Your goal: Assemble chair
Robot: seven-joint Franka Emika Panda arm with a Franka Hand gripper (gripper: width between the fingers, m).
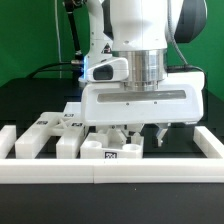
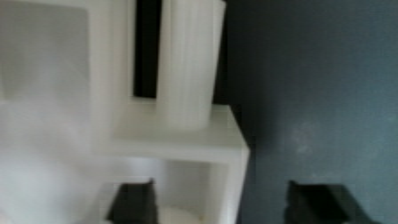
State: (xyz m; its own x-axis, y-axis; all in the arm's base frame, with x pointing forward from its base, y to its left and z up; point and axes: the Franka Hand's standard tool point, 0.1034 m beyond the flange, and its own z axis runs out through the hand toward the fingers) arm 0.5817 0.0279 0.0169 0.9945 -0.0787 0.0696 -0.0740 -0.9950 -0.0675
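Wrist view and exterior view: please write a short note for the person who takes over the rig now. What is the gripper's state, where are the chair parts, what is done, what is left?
Gripper: low over the table, open, with its fingers on either side of a white chair part. A dark gap shows beside one finger, so there is no grip yet.
Parts: loose parts lie on the exterior view's left. A tagged part lies near the front rail.
Done: no finished chair is visible; whether any parts are joined I cannot tell.
Left: probably close on the part, lift it, then the joining.
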